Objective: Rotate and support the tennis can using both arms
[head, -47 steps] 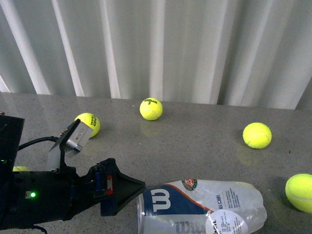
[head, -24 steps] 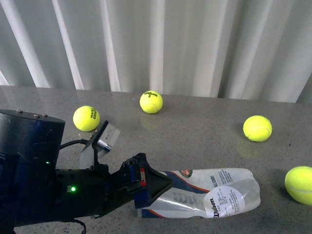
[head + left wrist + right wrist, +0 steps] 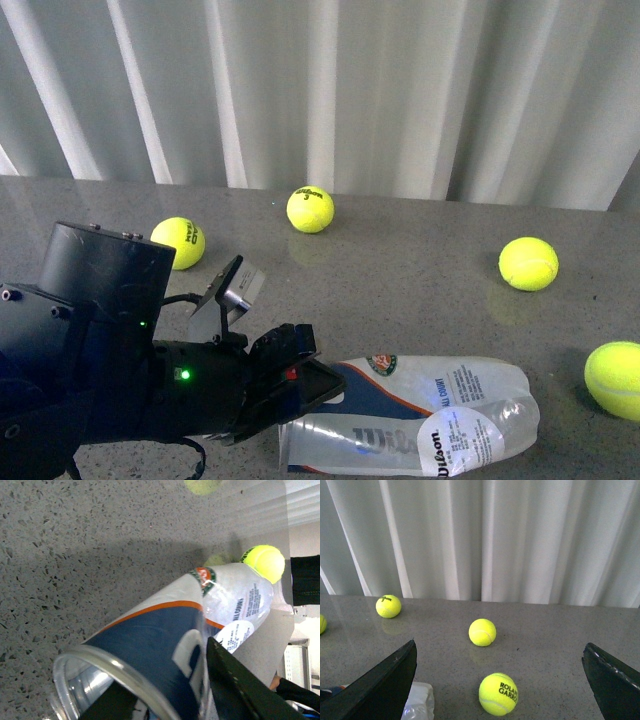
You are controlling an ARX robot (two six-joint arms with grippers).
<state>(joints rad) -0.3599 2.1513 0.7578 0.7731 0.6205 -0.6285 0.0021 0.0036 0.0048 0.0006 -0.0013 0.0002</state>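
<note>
Left gripper [image 3: 305,375] was clamped on the open mouth of the tennis can [image 3: 450,400]. One finger pressed the navy label from outside; the other showed dark at the clear rim. The can lay on its side on the grey worktop [image 3: 400,290], near edge, closed end toward the robot's right. Right gripper [image 3: 499,647] gaped wide, grasping nothing, tennis balls [image 3: 482,632] beyond it.
</note>
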